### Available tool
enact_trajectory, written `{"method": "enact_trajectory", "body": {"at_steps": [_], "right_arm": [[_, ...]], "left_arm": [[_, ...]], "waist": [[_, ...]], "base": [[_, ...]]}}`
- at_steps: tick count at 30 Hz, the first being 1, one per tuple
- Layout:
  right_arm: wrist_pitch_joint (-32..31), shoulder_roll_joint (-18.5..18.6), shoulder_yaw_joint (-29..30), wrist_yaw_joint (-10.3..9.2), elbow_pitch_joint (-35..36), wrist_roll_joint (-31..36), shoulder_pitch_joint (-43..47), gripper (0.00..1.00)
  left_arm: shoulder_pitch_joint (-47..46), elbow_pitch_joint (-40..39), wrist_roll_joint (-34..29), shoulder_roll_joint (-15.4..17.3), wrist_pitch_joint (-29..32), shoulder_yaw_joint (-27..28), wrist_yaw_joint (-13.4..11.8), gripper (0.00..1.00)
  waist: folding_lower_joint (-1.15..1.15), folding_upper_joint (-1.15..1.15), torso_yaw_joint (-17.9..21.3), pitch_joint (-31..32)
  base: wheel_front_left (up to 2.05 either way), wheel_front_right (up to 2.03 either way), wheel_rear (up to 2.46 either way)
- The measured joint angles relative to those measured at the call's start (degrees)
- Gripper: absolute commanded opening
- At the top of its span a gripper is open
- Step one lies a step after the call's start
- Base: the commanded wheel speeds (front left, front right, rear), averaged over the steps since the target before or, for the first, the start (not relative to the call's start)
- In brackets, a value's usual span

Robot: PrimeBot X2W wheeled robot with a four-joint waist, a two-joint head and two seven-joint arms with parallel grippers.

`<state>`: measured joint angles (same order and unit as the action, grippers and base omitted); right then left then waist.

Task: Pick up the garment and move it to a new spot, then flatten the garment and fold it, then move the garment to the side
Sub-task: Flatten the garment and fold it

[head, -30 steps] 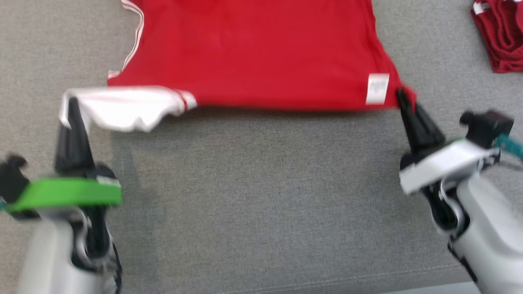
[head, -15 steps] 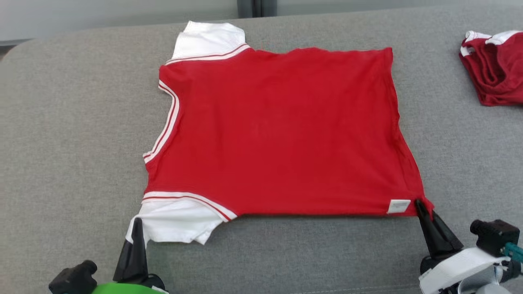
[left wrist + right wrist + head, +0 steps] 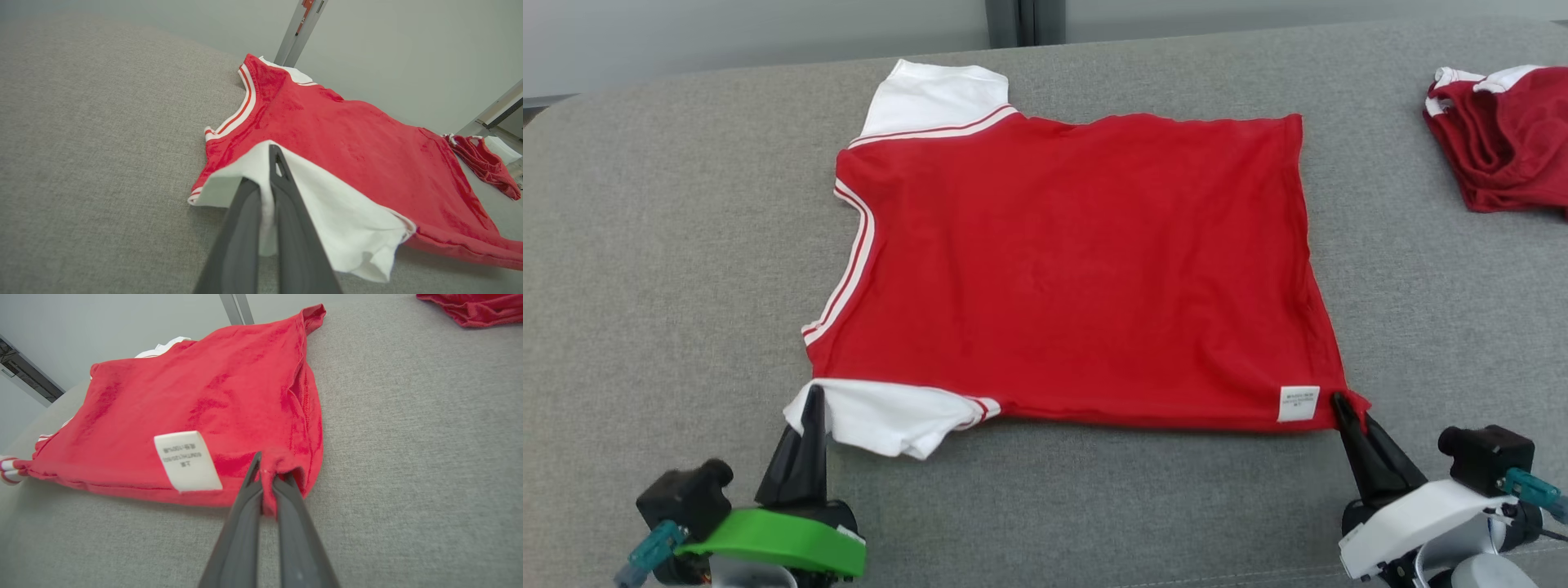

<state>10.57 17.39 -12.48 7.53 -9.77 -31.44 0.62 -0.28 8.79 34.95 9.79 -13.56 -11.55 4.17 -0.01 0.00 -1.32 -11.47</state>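
Note:
The garment [image 3: 1078, 261] is a red T-shirt with white sleeves and striped white trim, spread almost flat on the grey cushion, neck to the left. My left gripper [image 3: 810, 400] is shut on the near white sleeve [image 3: 327, 204], lifting its edge a little. My right gripper [image 3: 1339, 404] is shut on the near hem corner [image 3: 286, 465], beside a white care label [image 3: 186, 459]. The far white sleeve [image 3: 935, 94] lies flat at the back.
A second, darker red garment [image 3: 1503, 135] lies bunched at the right edge of the cushion [image 3: 645, 245]. A pale wall and a metal post [image 3: 1021, 16] stand behind. Bare grey fabric lies to the left and in front of the shirt.
The camera has tilted up, so the whole shirt now shows. Both grippers still hold the near edge; the near sleeve looks more folded under than half a second ago.

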Motion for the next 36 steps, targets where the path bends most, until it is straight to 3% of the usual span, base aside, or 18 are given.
{"method": "enact_trajectory", "body": {"at_steps": [7,15,16,17,18,25,36], "right_arm": [[-2.53,0.05,-0.81,-0.01,-2.33,-0.75,-7.14,0.00],[-3.88,-0.75,-2.36,-0.01,-9.20,-1.56,-17.30,0.00],[-3.36,-0.91,-2.80,-0.01,-9.95,-1.55,-18.12,0.48],[-2.67,-1.08,-3.01,-0.01,-10.46,-1.56,-18.70,1.00],[-2.29,-1.25,-3.25,-0.01,-11.13,-1.58,-19.22,1.00],[2.13,-0.20,-4.71,-0.01,-13.10,-0.49,-17.02,1.00],[3.20,-0.08,-4.58,-0.01,-16.59,2.98,-14.94,1.00]], "left_arm": [[-9.85,2.75,-1.24,2.90,3.20,-1.40,1.38,0.00],[-21.97,13.71,-2.26,4.47,4.72,-3.52,2.44,0.00],[-22.93,15.38,-2.27,4.56,4.24,-3.63,2.47,0.05],[-23.65,16.46,-2.30,4.56,3.34,-3.54,2.49,0.55],[-24.54,17.73,-2.42,4.56,2.52,-3.54,2.65,1.00],[-24.37,21.84,-2.22,4.41,-0.70,-2.83,2.94,1.00],[-17.03,25.49,-2.58,4.87,-1.31,-3.20,2.97,1.00]], "waist": [[0.00,0.00,0.90,-1.54],[0.00,0.00,1.98,-4.78],[0.00,0.00,2.17,-5.11],[0.00,0.00,2.35,-5.32],[0.00,0.00,2.57,-5.47],[0.00,0.00,2.76,-4.23],[0.00,0.00,2.47,-4.05]], "base": [[0.00,0.00,0.00],[0.00,0.00,0.00],[0.00,0.00,0.00],[0.00,0.00,0.00],[0.00,0.00,0.00],[0.00,0.00,0.00],[0.00,0.00,0.00]]}}
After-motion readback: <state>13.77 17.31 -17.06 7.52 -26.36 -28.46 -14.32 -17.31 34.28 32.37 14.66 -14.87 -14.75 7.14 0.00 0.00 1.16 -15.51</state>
